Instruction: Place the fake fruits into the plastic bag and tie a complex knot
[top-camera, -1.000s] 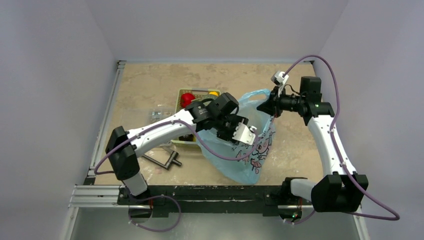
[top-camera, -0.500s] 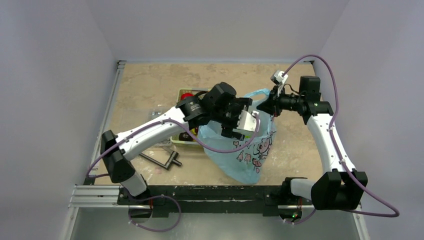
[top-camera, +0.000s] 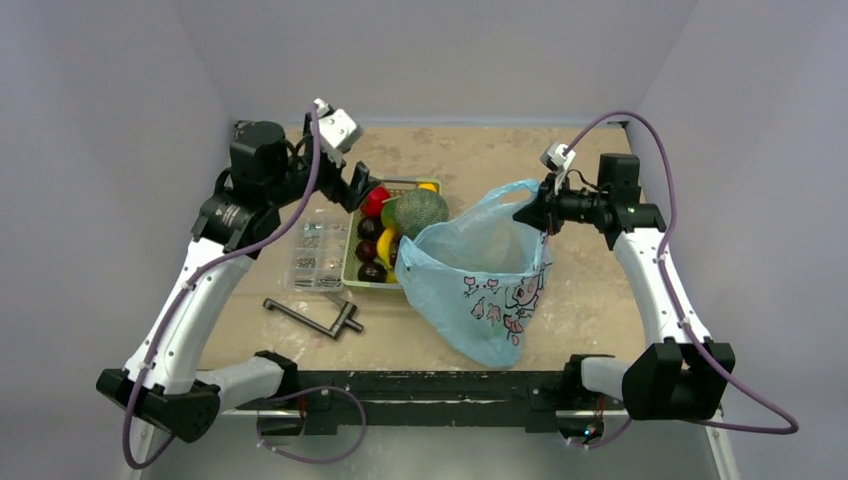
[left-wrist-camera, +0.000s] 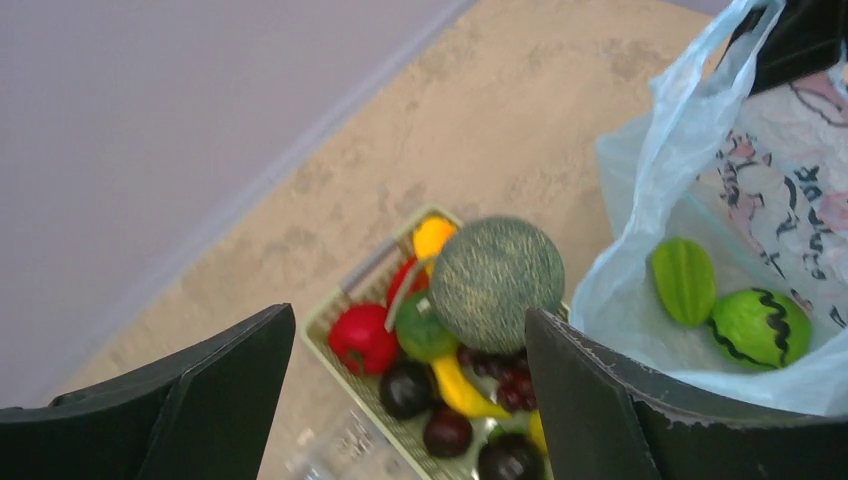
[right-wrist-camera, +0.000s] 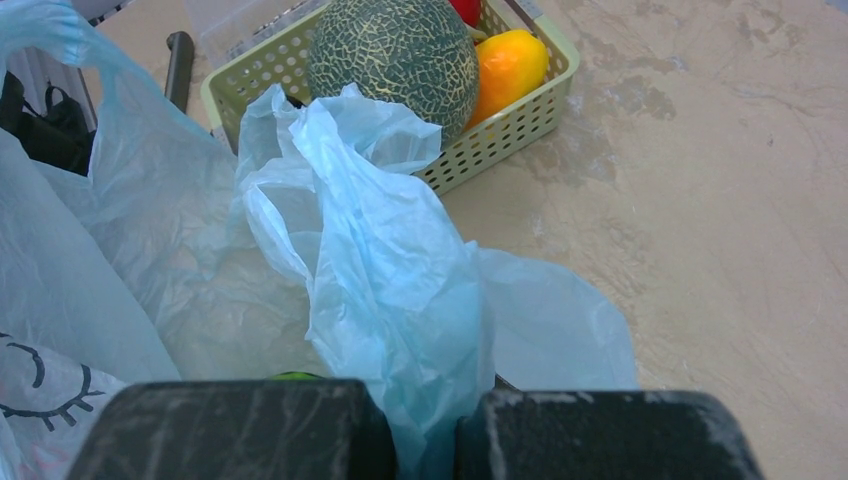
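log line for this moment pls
left end effector: open, near basket | right end effector: shut on plastic bag handle | bag: open, two green fruits inside

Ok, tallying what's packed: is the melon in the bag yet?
No, the melon lies in the green basket, outside the plastic bag.

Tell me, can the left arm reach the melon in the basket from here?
Probably yes. The left gripper hovers open close by, the melon sits on top of the other fruit in the basket, and the plastic bag stands to one side.
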